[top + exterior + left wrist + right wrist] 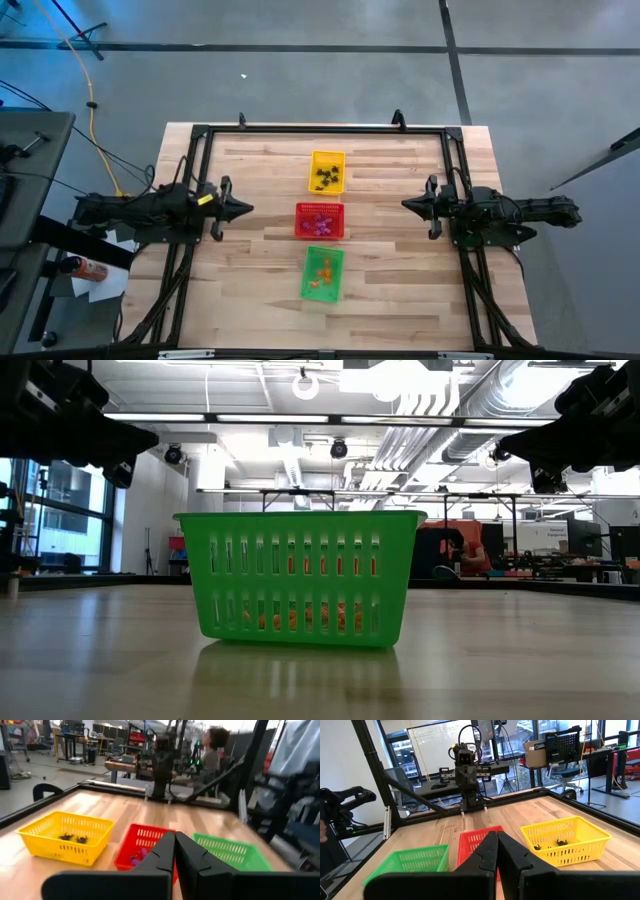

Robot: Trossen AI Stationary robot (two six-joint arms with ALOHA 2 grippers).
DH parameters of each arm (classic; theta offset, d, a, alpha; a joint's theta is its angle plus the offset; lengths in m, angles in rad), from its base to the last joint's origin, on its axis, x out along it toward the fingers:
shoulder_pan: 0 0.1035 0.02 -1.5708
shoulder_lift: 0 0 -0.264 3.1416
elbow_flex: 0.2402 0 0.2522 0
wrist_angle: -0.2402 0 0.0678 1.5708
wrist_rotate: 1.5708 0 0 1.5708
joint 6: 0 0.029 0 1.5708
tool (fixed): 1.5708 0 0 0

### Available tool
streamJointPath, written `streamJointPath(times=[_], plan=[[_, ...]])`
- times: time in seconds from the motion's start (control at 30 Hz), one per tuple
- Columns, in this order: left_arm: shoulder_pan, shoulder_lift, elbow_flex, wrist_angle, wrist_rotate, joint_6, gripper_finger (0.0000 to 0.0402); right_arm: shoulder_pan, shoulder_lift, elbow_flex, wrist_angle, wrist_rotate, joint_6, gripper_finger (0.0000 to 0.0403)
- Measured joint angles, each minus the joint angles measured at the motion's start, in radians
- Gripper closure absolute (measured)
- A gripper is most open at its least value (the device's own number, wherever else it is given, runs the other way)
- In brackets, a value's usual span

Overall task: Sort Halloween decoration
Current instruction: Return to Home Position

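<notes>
Trinkets (327,179) lie colour-sorted in yellow basket (328,153), red basket (320,205), green basket (325,250), so I hold both arms wide. Left gripper (245,209) and right gripper (408,204) are closed, empty.

Three baskets (299,222) stand in a row on the table (400,290), trinkets (327,179) inside.

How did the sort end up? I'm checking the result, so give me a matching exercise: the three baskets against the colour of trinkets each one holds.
Column one:
1. yellow basket
2. red basket
3. green basket

Column two:
A. orange trinkets
B. black trinkets
C. purple-pink trinkets

Pairs: 1-B, 2-C, 3-A.
</notes>
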Motion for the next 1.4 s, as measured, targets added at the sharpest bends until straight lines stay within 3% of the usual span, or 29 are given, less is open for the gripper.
streamJointPath(times=[0.2, 1.4], plan=[[0.0, 0.045, 0.0, -0.003, 0.0, 0.112, 0.0401, 0.0, 0.0, 0.0, 0.0, 0.0, 0.0, 0.0402], [0.0, 0.052, 0.0, -0.002, -0.001, 0.114, 0.0401, 0.0, 0.0, 0.0, 0.0, 0.0, 0.0, 0.0402]])
